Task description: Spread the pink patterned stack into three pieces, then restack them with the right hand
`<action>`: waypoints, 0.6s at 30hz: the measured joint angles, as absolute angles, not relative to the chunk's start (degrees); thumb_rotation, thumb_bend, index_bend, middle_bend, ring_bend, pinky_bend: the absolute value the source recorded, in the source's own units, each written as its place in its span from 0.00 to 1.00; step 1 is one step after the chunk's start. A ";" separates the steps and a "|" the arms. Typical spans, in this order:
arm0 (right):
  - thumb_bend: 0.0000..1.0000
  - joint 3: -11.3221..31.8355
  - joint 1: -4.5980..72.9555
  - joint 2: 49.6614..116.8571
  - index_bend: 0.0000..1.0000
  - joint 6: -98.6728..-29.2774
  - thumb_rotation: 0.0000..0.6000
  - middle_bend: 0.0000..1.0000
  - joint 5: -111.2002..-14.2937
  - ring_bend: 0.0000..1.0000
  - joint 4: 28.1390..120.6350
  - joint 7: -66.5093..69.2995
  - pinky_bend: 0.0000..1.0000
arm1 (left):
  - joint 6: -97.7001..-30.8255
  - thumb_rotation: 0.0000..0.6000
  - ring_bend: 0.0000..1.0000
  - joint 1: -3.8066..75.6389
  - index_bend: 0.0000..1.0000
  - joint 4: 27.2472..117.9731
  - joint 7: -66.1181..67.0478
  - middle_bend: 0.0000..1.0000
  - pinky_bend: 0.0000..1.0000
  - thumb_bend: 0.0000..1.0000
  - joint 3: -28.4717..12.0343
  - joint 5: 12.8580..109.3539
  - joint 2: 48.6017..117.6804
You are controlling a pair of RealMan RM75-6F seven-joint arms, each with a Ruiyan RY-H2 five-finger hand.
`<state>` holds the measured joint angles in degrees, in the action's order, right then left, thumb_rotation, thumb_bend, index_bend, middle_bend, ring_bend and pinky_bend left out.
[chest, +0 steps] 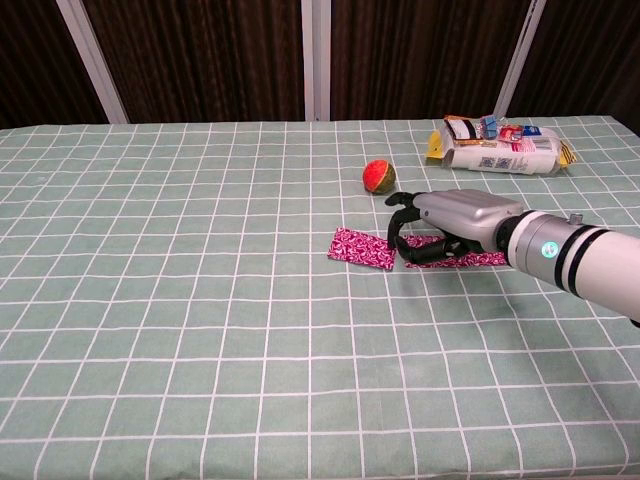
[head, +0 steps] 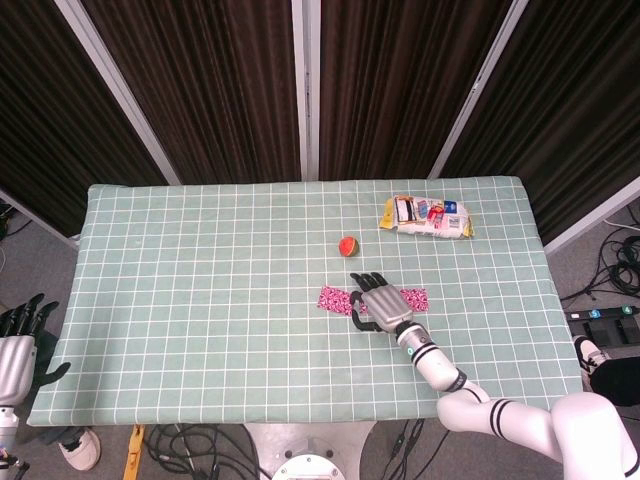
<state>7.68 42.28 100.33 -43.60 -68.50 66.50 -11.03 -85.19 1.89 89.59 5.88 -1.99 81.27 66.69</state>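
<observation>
Pink patterned pieces (chest: 362,248) lie mid-table on the green checked cloth (head: 200,260), in a row running left-right; leftmost piece sits clear of the right hand (chest: 440,228), skewed slightly; more pink (chest: 470,258) shows under and past the palm on the wrist side; reads as a stack mid-spread, pieces fanned sideways so each can be picked separately later; whether two or three pieces are separated I can't tell, hand covers the middle.

Right hand lies palm-down, flat and low over the middle of the row; fingers (head: 362,292) extended and a bit apart, tips curling down toward the cloth near the gap beside the left piece; it grips nothing, looks like pressing or dragging fabric rather than pinching; actual contact under the palm is hidden.

Left hand (head: 14,340) hangs off the table's left edge, fingers loosely apart, holding nothing.

Red-green ball (chest: 378,176) and snack bag (chest: 497,146) sit further back, well apart from the row.
</observation>
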 measured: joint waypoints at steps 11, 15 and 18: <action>0.15 6.63 39.15 91.94 0.32 -45.17 0.80 0.01 -65.99 0.00 68.62 -12.56 0.00 | -85.56 1.00 0.13 1.89 0.20 89.93 5.89 0.17 0.15 0.03 -1.92 82.12 66.75; 0.14 6.05 38.59 91.69 0.32 -44.58 0.85 0.01 -65.21 0.00 67.24 -12.70 0.00 | -85.74 1.00 0.13 1.92 0.20 90.43 6.24 0.17 0.15 0.03 -1.88 82.52 66.68; 0.14 5.94 38.50 92.22 0.32 -44.23 0.84 0.01 -65.04 0.00 65.83 -12.38 0.00 | -85.87 1.00 0.13 1.87 0.20 90.75 6.47 0.17 0.15 0.03 -1.87 82.56 66.53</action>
<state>5.94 38.50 92.22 -44.23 -65.04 65.83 -12.38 -85.87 1.87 90.75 6.47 -1.87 82.56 66.53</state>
